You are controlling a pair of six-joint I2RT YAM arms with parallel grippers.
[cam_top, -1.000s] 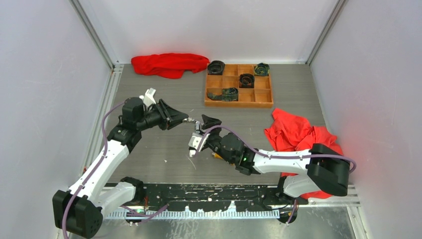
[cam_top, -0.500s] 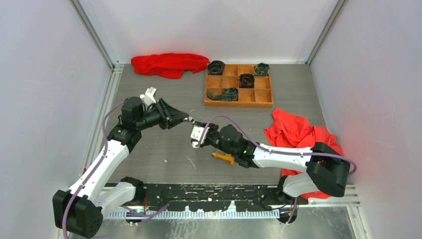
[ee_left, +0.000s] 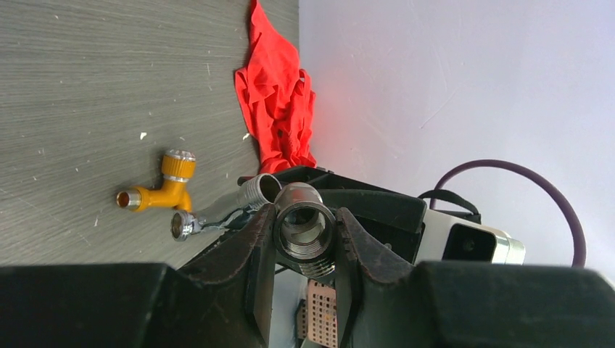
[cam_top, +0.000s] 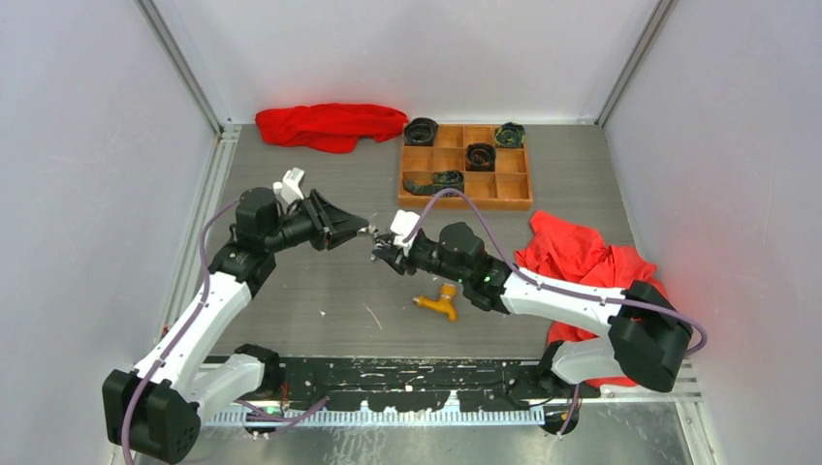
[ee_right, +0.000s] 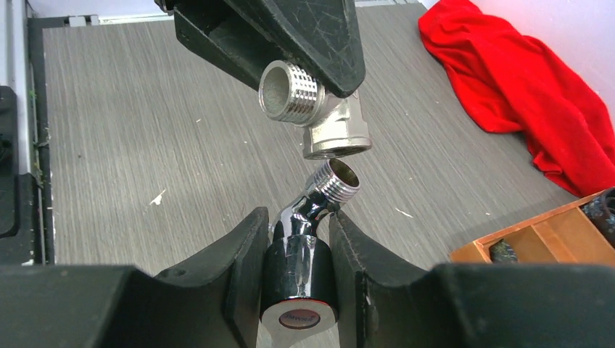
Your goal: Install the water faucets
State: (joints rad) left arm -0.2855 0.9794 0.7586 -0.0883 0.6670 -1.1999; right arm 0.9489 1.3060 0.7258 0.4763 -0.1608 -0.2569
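My left gripper (cam_top: pixel 366 231) (ee_left: pixel 304 217) is shut on a silver threaded pipe fitting (ee_left: pixel 304 230) (ee_right: pixel 319 109), held above the table. My right gripper (cam_top: pixel 386 248) (ee_right: pixel 299 221) is shut on the shiny silver water faucet (ee_right: pixel 301 272) (ee_left: pixel 217 214). The faucet's threaded end (ee_right: pixel 337 180) sits just below the fitting's open port, a small gap apart. The orange-yellow water faucet (cam_top: pixel 438 302) (ee_left: pixel 163 188) lies loose on the table, in front of the right gripper.
A wooden compartment tray (cam_top: pixel 465 203) with dark rolled items stands at the back right. One red cloth (cam_top: pixel 330 124) lies at the back left, another (cam_top: pixel 582 257) by the right arm. A black rail (cam_top: pixel 407 373) runs along the near edge.
My right gripper has shut on the silver faucet and turned near the left gripper's fitting. The orange-yellow faucet is now uncovered. The left arm has not moved.
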